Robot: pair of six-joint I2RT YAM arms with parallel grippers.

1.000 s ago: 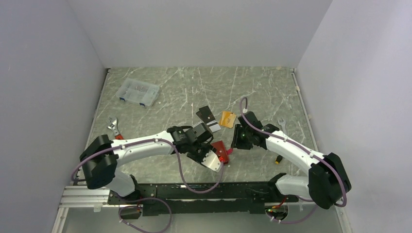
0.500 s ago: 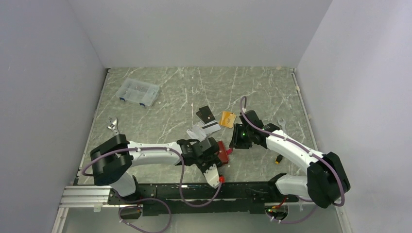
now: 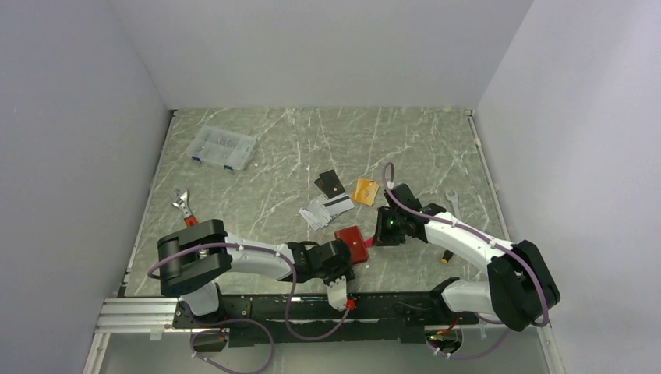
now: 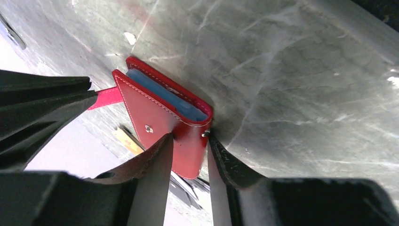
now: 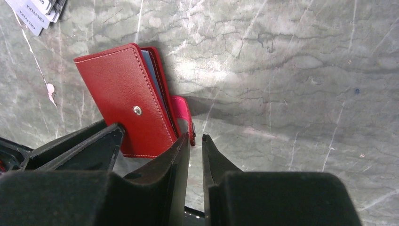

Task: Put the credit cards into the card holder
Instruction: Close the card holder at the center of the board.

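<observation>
Left gripper (image 4: 188, 141) sat low near the table's (image 3: 273, 156) near edge, reaching the card holder (image 4: 155, 115) from about 7 o'clock in the top view. Its jaws were closing around the holder's near end. The fingers stood on either side of the holder, not yet pressing it between them. The card holder was dark red and slightly parted, with pale blue sleeves showing between the covers. It was at mid table, just ahead of the left gripper.

Right gripper (image 5: 196, 141) came at the holder from about 3 o'clock. Its jaws were nearly together with a narrow slit between them. One finger (image 5: 171, 162) touched the holder's edge. The pink strap (image 5: 181, 110) ended right at the jaw mouth; could not tell if it was pinched.

A small yellow-tipped tool (image 3: 445, 255) lay at 3 o'clock from the holder, beside the right arm.

The credit cards (image 3: 326, 208) were loose on the table at 11 o'clock from the holder, near it but apart, none in the sleeves. They were grey-white ones with dark stripes, fanned and overlapping. A black card (image 3: 329, 183) lay just beyond them at 12 o'clock and an orange card (image 3: 364, 191) at 1 o'clock.

One wrench (image 3: 182, 202) lay at 9 o'clock, near the left edge. A second wrench (image 3: 451, 200) lay at 2 o'clock, on the right.

A clear compartment box (image 3: 224, 148) sat farthest, at 10 o'clock, well apart from everything.
</observation>
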